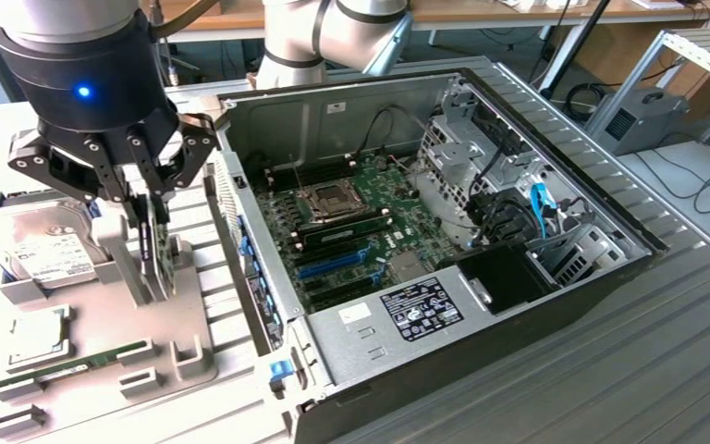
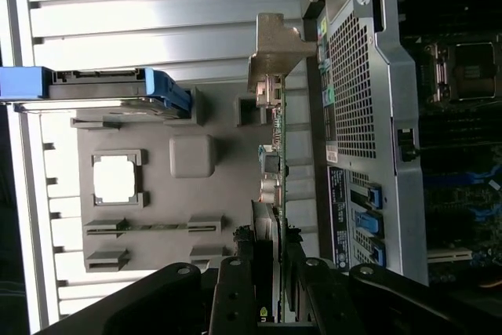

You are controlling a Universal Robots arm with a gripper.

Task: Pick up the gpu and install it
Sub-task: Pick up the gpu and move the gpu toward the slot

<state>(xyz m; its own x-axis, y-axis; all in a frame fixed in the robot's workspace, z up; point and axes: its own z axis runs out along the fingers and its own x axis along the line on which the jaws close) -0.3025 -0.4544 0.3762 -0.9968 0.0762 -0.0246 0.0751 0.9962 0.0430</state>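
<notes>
The gpu stands edge-on as a thin dark card over the grey holder tray at the exterior view's left, beside the open computer case. My gripper reaches down from above, and its two black fingers press on the card's top edge from both sides. In the wrist view the gpu runs as a thin green edge from its silver bracket to my gripper, shut on it. The motherboard lies bare inside the case, with blue slots near its front.
A silver hard drive, a CPU and a RAM stick rest in the same tray. The case's perforated rear wall stands close beside the card. A drive cage and cables fill the case's right side.
</notes>
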